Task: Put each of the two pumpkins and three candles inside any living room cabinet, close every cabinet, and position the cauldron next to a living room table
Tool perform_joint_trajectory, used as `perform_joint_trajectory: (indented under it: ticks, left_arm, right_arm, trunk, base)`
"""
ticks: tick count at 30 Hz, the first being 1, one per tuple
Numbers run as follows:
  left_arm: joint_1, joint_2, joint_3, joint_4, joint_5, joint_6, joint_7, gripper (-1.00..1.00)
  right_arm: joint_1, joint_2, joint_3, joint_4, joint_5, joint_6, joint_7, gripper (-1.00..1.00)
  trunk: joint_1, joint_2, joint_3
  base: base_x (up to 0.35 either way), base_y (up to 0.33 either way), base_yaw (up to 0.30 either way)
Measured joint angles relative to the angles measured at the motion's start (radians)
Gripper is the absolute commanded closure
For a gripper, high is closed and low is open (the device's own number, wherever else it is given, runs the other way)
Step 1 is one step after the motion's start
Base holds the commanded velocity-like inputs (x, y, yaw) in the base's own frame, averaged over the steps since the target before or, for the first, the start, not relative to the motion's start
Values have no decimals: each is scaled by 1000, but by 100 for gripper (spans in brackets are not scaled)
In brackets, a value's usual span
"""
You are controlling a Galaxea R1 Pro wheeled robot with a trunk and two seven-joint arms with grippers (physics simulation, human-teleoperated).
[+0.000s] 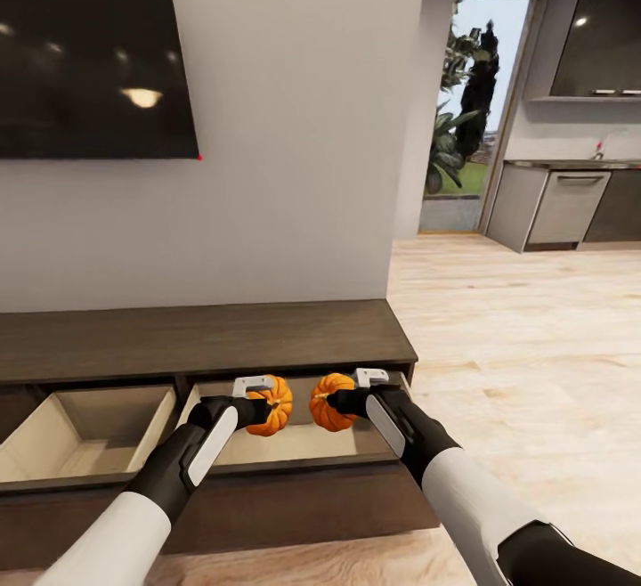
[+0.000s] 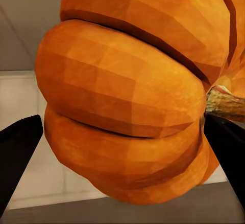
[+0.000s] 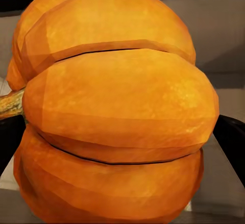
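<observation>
Left hand (image 1: 263,410) is clamping one pumpkin (image 1: 271,405); right hand (image 1: 342,402) is clamping the other pumpkin (image 1: 328,402). Both are hanging just over the open right-hand drawer (image 1: 294,446) of the cabinet (image 1: 196,337), side by side, close but apart. A second drawer (image 1: 85,430) is standing open at 9 o'clock from them.

Handling read, my judgement: pumpkins are looking rigid and hard-shelled, light enough for a one-hand carry, not fragile. Ribbed skin is giving the pads grooves to seat in, but the round shape is wanting to roll out of a pinch. In the left wrist view the fingers (image 2: 18,155) are bracketing the pumpkin from stem end to base, stem (image 2: 224,104) sticking sideways. Same stem-end-to-base hold in the right wrist view, stem (image 3: 10,104) pointing out the other side. Best hold is across the widest ribs, not by the stem. Once released they may be rolling, so lowering close to the drawer floor before letting go.
</observation>
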Motion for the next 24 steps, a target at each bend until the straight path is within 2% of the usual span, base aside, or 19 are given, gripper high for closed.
perform_joint_trajectory:
  ticks: [17,24]
  left_arm:
    - [0,0,-1,-1,-2,0,1,100]
    - [0,0,-1,0,3,1,2,100]
  right_arm:
    - [0,0,0,-1,0,1,0,100]
    - [0,0,1,0,0,2,0,100]
  trunk:
    - [0,0,0]
    - [4,-1,-27]
  base:
    - [45,0,0]
    - [0,0,0]
